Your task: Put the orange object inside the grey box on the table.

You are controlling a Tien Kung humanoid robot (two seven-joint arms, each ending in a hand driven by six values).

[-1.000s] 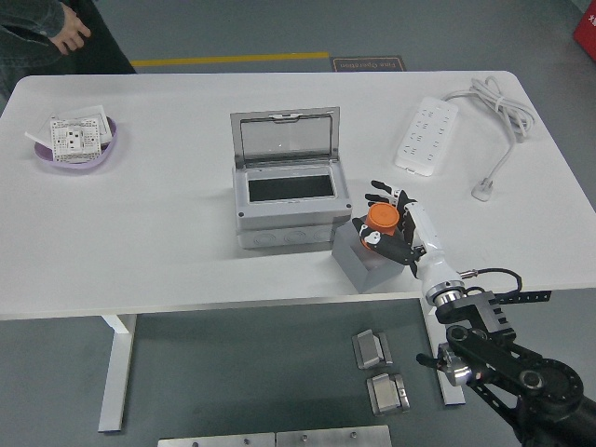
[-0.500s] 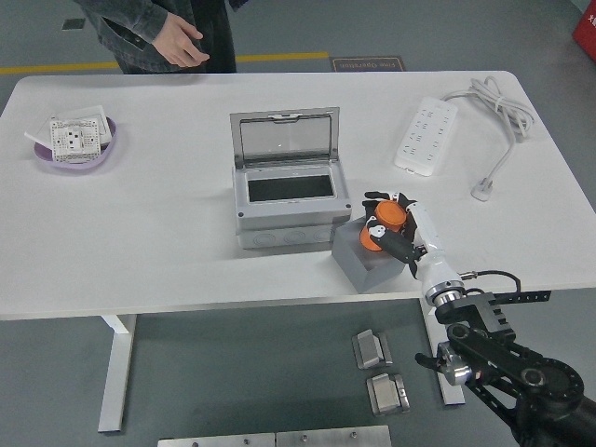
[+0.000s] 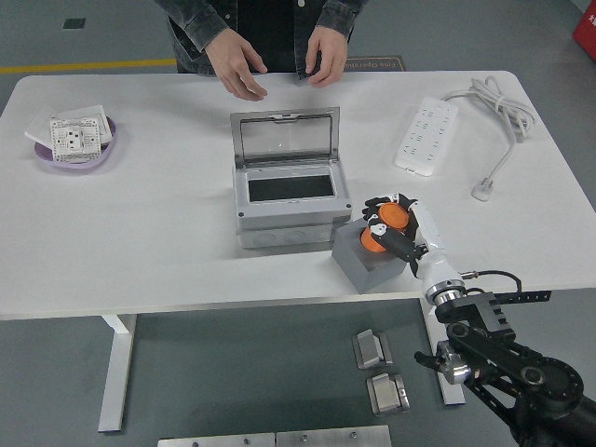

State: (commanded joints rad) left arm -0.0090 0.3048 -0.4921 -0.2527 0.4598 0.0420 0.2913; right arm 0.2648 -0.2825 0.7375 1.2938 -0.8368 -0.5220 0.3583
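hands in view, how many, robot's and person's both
3. The robot's right hand grips the orange object beside the grey box. The person's two hands rest at the table's far edge. The robot's left hand isn't visible.

A white rectangular tabletop [image 3: 140, 233] with rounded corners is carried on a white metal leg frame [image 3: 116, 372]. A dull grey-green floor [image 3: 233, 372] is seen beneath and beyond it. A yellow line [image 3: 84, 66] is painted on the floor past the far edge (partly hidden by the person). Small grey metal blocks [image 3: 380, 371] are laid on the floor near the front, and flat grey plates [image 3: 275, 438] at the bottom edge. Even, soft light is cast throughout.
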